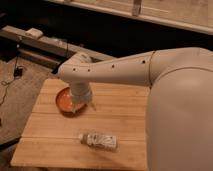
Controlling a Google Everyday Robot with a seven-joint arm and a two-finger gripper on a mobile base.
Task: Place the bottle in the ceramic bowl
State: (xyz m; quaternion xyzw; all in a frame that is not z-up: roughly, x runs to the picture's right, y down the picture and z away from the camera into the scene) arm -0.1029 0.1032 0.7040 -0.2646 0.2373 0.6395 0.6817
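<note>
Bottle noted lying on its side on the wooden bench, near the front edge, its length set roughly along that edge. Nothing is seen touching it.

Ceramic bowl placed toward the bench's rear left corner, well apart from the bottle; orange-red inside, darker rim. Its right part is covered by the tool.

Tool held well above the bowl's right side, pointing down. It is partly open; no object is seen in it.

White arm extended from the right across the bench. Dark cable observed on the floor at left.
</note>
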